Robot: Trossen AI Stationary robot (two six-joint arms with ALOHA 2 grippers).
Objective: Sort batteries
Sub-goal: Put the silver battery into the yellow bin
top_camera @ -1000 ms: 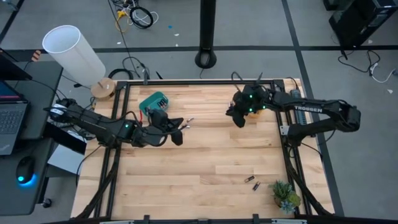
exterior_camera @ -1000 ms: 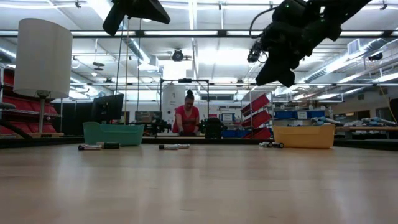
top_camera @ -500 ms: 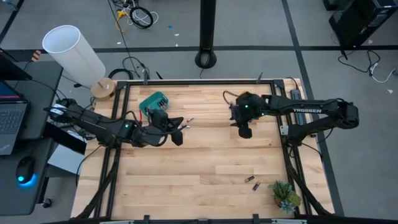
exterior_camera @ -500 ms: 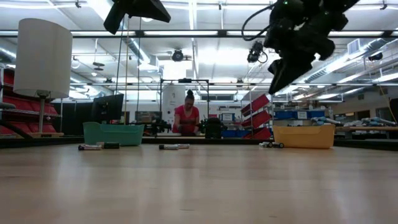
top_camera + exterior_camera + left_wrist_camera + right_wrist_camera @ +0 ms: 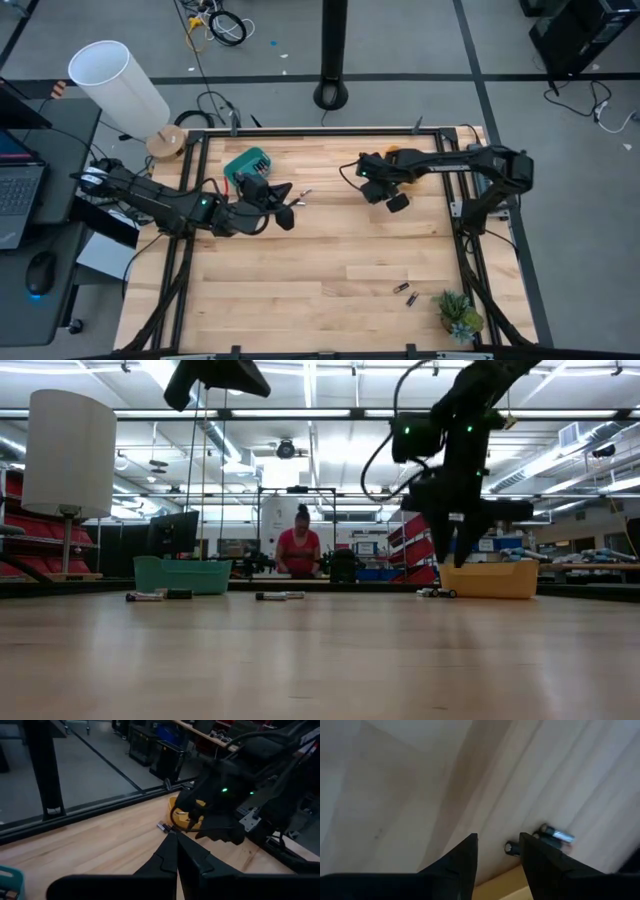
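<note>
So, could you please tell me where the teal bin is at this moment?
In the high view the teal bin sits at the table's far left, just beyond the left hand; in the low view it stands left, beside the lamp.

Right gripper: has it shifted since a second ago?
Yes. The right gripper has come down beside the orange bin, jaws open.

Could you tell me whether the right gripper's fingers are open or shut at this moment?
Open: in its wrist view, the right gripper shows bare table between its two fingers.
</note>
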